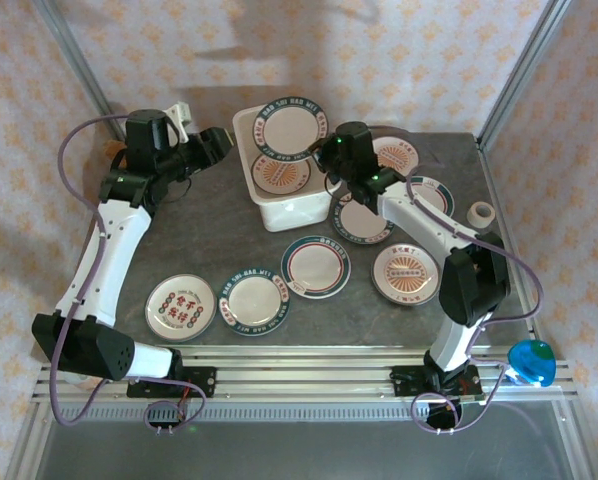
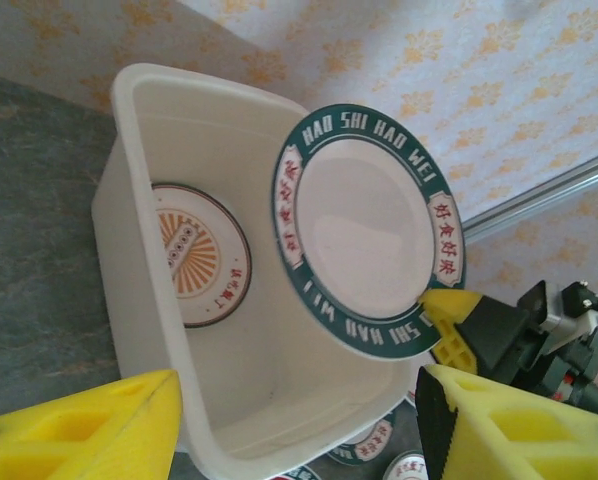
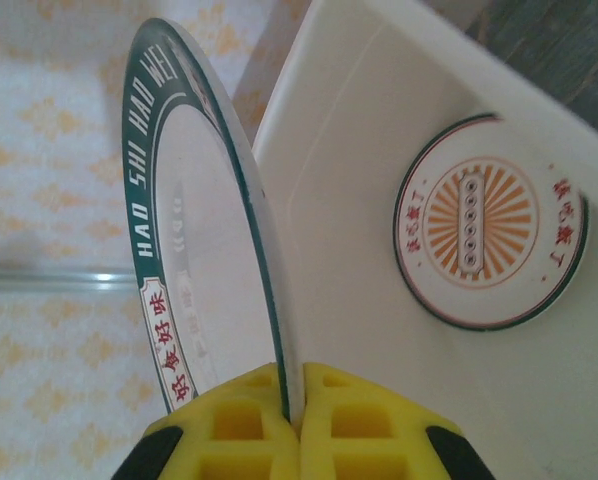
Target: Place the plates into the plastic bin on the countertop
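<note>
While over bin (image 1: 294,212), right gripper (image 3: 294,420) outstretched

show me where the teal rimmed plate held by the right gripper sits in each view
Top external: the teal plate is at top centre, over the far end of the bin.
Left wrist: centre right, tilted above the bin, pinched at its lower right edge.
Right wrist: left half, seen edge-on, rising from the right gripper.
Shared landmark: the sunburst plate inside the bin.
</note>
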Action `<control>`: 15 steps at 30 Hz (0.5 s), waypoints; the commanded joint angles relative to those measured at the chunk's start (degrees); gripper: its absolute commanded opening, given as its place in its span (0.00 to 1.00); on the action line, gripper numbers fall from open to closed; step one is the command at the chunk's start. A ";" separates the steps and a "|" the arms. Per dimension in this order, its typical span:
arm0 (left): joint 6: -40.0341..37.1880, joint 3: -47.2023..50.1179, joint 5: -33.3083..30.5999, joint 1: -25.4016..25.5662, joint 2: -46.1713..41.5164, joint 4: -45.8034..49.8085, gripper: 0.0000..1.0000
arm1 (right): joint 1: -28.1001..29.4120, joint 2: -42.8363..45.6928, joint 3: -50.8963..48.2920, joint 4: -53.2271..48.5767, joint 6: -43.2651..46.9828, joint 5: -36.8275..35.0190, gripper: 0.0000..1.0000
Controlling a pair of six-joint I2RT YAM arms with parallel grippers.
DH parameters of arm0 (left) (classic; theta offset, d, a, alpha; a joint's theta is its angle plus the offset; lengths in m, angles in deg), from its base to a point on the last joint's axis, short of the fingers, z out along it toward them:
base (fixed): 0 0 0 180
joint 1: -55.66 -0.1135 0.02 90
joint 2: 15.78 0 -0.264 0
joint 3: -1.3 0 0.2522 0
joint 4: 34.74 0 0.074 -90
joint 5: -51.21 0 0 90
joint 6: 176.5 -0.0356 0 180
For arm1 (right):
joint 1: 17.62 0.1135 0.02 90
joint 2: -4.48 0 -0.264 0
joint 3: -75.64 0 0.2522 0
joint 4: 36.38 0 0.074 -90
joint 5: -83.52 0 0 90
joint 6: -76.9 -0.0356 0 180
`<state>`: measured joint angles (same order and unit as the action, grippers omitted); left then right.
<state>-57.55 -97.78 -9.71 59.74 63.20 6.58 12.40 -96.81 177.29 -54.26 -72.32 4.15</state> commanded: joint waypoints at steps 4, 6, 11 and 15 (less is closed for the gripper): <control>-5.37 2.35 -0.18 -3.08 0.43 -0.90 0.64 | 2.45 -6.11 11.16 -7.32 -4.38 -11.60 0.00; -5.62 2.26 -0.12 -3.88 0.91 0.15 0.64 | 3.24 -8.40 14.83 -12.04 -6.62 -14.21 0.00; -6.61 2.75 -2.06 -4.71 0.42 2.06 0.64 | 5.44 -13.34 24.52 -23.94 -10.31 -19.96 0.00; -8.08 4.36 -3.41 -5.31 -0.06 2.13 0.64 | 6.51 -16.32 29.22 -28.76 -12.34 -22.39 0.00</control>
<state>-63.08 -94.81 -11.13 55.13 63.96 7.14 18.32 -112.05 202.39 -77.43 -81.72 -12.52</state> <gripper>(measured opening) 0.639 0.048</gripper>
